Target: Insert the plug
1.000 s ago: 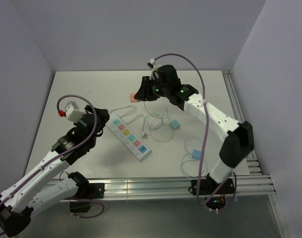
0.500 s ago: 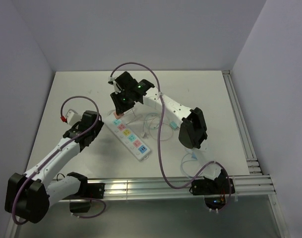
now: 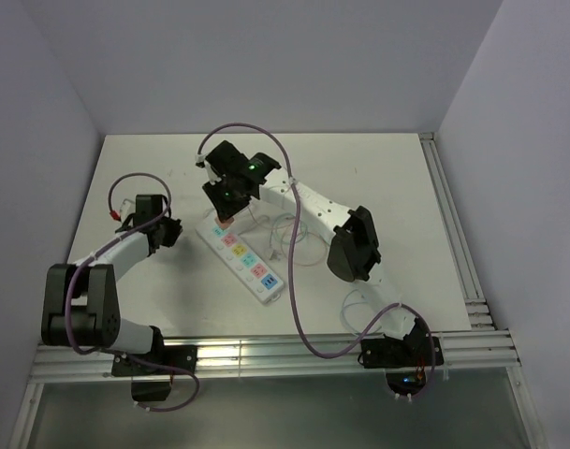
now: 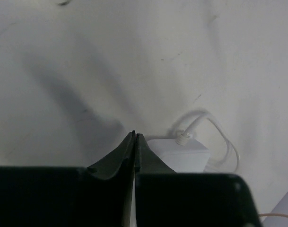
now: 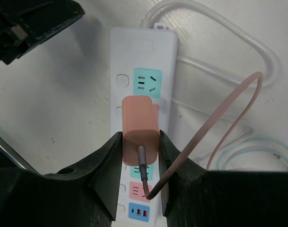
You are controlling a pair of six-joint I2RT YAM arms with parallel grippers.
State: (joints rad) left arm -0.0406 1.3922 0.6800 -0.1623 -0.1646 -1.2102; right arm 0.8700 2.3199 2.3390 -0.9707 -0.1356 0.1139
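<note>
Pinching the pink plug (image 5: 140, 118), right tool (image 5: 140, 142) has moved over the power strip (image 5: 144, 52); left tool (image 4: 135, 137) pressed together.

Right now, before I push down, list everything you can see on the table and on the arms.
power strip: one, white with teal, pink, yellow and blue sockets, lying diagonally left of the table's centre.
plug: one, salmon pink, over the strip near its cord end; cannot tell if seated.
plug cable: one, pink, arching away from the plug.
strip cord: one, white, looping from the strip's end.
thin cables: a tangle, pale white and teal, beside the strip.
table: one, white.
right gripper: one, black, shut on the plug.
left gripper: one, black, shut and empty, by the strip's cord end.
</note>
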